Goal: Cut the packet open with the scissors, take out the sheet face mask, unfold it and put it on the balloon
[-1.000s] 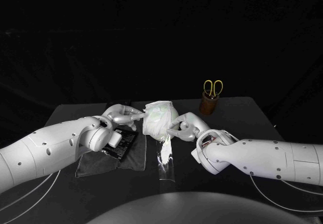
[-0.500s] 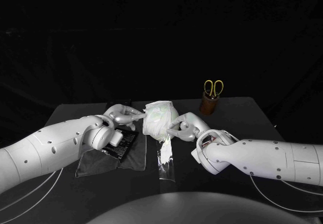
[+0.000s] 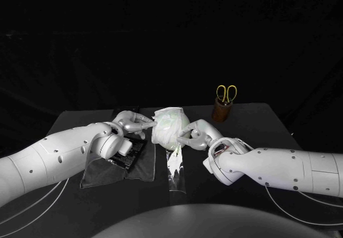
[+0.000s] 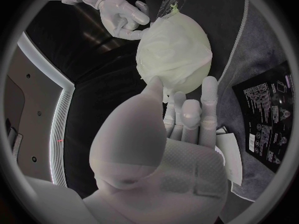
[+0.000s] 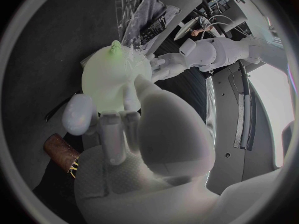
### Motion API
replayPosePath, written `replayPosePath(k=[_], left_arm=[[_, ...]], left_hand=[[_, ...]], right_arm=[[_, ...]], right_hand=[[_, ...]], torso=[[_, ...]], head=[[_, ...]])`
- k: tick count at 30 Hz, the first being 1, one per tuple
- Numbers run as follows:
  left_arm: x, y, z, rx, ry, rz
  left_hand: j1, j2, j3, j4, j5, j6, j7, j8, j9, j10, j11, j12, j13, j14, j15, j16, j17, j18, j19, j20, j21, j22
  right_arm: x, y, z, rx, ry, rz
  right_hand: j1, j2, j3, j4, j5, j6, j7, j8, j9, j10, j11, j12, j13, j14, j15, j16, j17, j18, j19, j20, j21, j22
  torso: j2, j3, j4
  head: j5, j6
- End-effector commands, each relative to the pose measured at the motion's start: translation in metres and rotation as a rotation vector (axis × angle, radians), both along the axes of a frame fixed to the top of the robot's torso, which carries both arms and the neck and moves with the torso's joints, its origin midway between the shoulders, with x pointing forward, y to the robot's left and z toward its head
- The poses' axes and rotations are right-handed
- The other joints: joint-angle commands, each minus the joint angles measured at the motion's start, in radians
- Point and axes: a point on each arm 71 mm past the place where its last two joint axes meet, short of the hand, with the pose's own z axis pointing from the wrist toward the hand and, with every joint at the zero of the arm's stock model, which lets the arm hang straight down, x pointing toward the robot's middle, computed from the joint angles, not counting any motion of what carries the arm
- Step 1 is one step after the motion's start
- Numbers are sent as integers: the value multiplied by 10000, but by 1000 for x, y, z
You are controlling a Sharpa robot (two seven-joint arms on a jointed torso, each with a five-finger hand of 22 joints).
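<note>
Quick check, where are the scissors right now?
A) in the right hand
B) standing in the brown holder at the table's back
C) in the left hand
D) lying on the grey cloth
B: the scissors stand handles-up in the brown holder, while the left hand and right hand are both at the balloon.

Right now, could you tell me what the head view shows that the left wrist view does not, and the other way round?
Head, not left wrist: the scissors in their holder. Left wrist, not head: the left robot hand's palm side, its fingertips close to the mask. Both: the mask on the balloon, the right robot hand, the packet, the cloth.
</note>
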Motion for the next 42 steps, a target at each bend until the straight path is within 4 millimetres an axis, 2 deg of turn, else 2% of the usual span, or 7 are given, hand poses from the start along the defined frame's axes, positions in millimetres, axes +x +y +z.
replayPosePath(k=[1,14,20,26,30,36,42], left_arm=[[-3,-8,1,-172,79,-453],[-3,-10,2,-180,74,-381],[-1,-9,2,-145,-14,-178],[1,-7,2,-82,-155,90],[3,-5,2,-18,-280,312],[4,-1,3,44,-388,560],[5,5,3,84,-468,875]], left_hand=[[87,6,-32,63,15,139,-23,30,-36,67,-37,106,25,52,-77,66,31,153,-6,-75,75,28],[631,299,203,23,18,550,-164,-51,-235,196,-172,386,71,434,-200,277,407,75,268,-162,480,490],[1258,613,734,-214,21,1122,-292,44,-292,312,-306,395,10,857,-326,438,810,-5,611,-246,919,957],[1628,643,1332,-463,26,1686,-284,165,-279,535,-408,332,-80,1215,-447,551,1134,-89,960,-377,1417,1474],[1503,355,2131,-536,20,1960,-301,220,-199,1199,-464,378,199,1522,-524,629,1355,-165,1191,-511,1870,1934],[636,-436,4186,-741,-33,2047,-348,305,128,1555,-507,438,305,1679,-575,661,1379,-195,1191,-583,2220,2328],[285,-668,4988,-1001,17,2027,-359,386,321,1553,-510,444,281,1703,-576,673,1376,-208,1250,-598,2344,2469]], right_arm=[[0,0,-1,-74,58,95],[0,0,-1,-82,67,95],[0,0,-1,-86,70,95],[1,0,-1,-88,69,90],[1,0,-1,-88,67,89],[1,-1,-1,-94,63,74],[1,-2,-1,-105,67,59]], right_hand=[[-30,84,74,8,-53,-22,75,-65,-13,1079,17,54,2632,1065,-77,36,2635,28,81,-17,54,14],[-30,84,74,8,-53,-22,75,-65,-13,1079,17,54,2632,1065,-77,36,2635,28,81,-17,54,14],[-30,84,74,8,-53,-22,75,-65,-13,1079,17,54,2632,1065,-77,36,2635,28,81,-17,54,14],[-51,97,92,3,-51,-6,79,-98,-31,1079,23,54,2632,1065,-69,36,2635,26,84,-11,63,34],[-51,97,92,3,-51,-6,79,-98,-31,1079,23,54,2632,1065,-69,36,2635,26,84,-11,63,34],[-54,99,95,4,-51,-2,80,-101,-33,1079,24,54,2632,1065,-68,36,2635,28,78,-11,56,25],[-54,99,95,4,-51,-2,80,-101,-33,1079,24,54,2632,1065,-68,36,2635,28,78,-11,56,25]], torso=[[4,-1,6],[5,-1,2],[1,-1,-3],[3,2,-3],[5,4,-1],[7,-3,-3],[6,-3,3]], head=[[-15,2],[-9,2],[-18,2],[-17,2],[-10,2],[3,2],[-2,2]])
